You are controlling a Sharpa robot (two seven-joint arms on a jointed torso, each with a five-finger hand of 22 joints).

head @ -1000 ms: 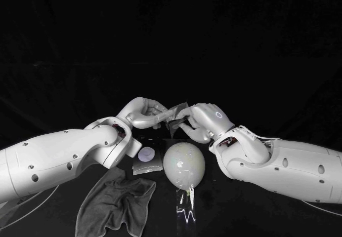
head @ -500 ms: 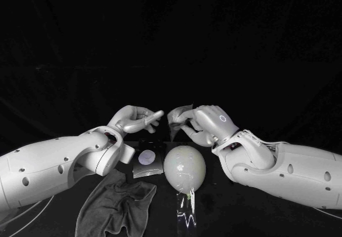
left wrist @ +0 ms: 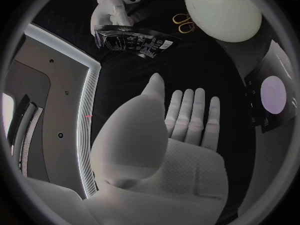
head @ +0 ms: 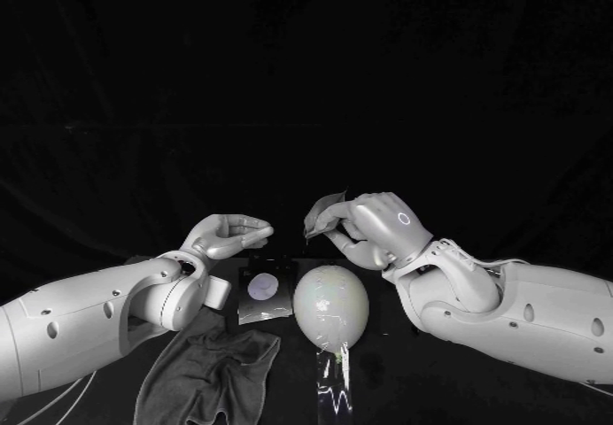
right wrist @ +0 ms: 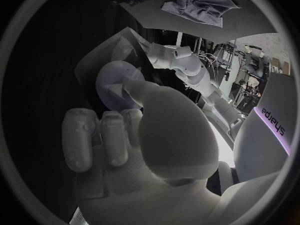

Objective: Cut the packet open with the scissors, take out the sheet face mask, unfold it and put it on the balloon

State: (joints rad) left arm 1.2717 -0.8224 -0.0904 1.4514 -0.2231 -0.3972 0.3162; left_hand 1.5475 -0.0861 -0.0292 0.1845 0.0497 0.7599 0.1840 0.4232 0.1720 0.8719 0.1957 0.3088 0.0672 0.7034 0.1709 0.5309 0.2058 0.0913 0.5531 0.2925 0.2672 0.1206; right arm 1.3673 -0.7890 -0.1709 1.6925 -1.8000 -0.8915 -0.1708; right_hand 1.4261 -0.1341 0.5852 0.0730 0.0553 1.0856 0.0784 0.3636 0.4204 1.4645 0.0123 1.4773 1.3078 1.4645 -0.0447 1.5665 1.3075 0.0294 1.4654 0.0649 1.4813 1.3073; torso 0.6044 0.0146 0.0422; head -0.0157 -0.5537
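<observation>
My right hand [head: 368, 227] holds a dark packet [head: 323, 209] up above the table, pinching it at one edge. The right wrist view shows that packet [right wrist: 103, 80] with a pale round mark, against the fingertips [right wrist: 103, 130] of my right hand [right wrist: 134, 140]. My left hand [head: 230, 235] hangs apart to the left of it, holding nothing; its fingers [left wrist: 190, 115] lie straight. The pale balloon [head: 331, 302] lies on the table below both hands. Yellow-handled scissors [left wrist: 182, 23] lie beside the balloon [left wrist: 222, 10]. In the left wrist view my right hand [left wrist: 112, 7] grips the packet [left wrist: 134, 42].
A second dark packet [head: 265, 293] with a pale round mark lies left of the balloon. A grey cloth [head: 205, 372] is crumpled at the front left. A strip of clear film [head: 335, 382] trails from the balloon toward the front edge.
My left hand has let go of the packet and drawn back down and to the left. My right hand keeps the packet and has hardly moved.
</observation>
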